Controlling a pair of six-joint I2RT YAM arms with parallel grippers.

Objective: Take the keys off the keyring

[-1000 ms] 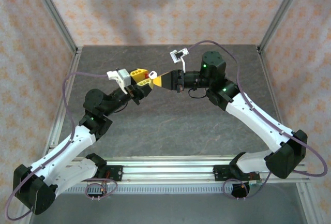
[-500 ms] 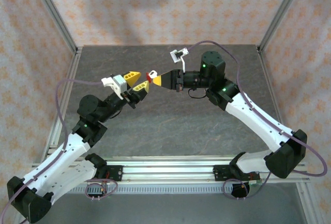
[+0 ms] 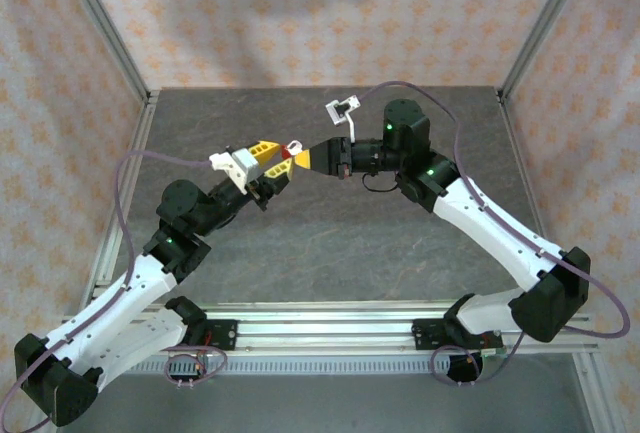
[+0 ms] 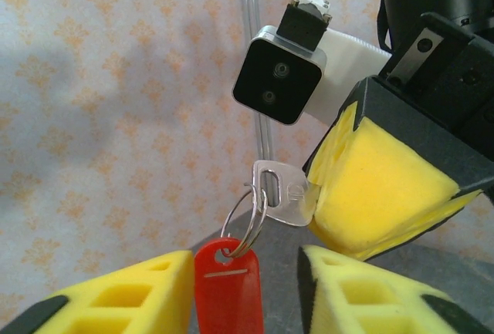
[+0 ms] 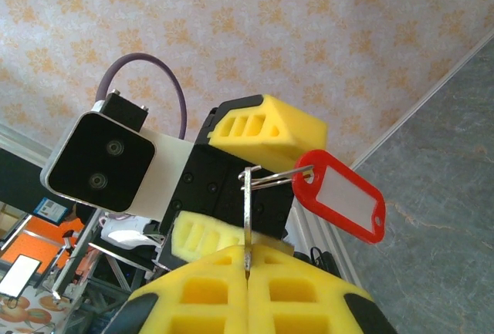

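- One silver key (image 4: pixel 287 192) is all I can make out on the keyring (image 4: pixel 245 230). The set hangs in the air above the table (image 3: pixel 330 253), a little toward 11 o'clock of its middle, clear of the surface so nothing drags.
- Its blade is pinched flat between the pads of my right gripper (image 5: pixel 247 261), which is clamped tight on it and comes in from 3 o'clock in the left wrist view. Holding the blade leaves the bow and its hole free, and that is where the ring has to wind out.
- From that hole the ring droops toward 7 o'clock, carrying a red tag (image 4: pixel 228 288) at 6 o'clock below the key.
- My left gripper (image 3: pixel 270 158) stands parted, one yellow finger (image 4: pixel 131 295) at 9 o'clock of the tag and the other at 3 o'clock. With a gap on each side, it brackets the tag but grips nothing.
- I judge that placement to be a set-up: closing on the tag or the ring would give me a second hold to turn the ring against the fixed key.
- Risk as I see it: the tag dangles loose, so a closing pinch could knock it aside.
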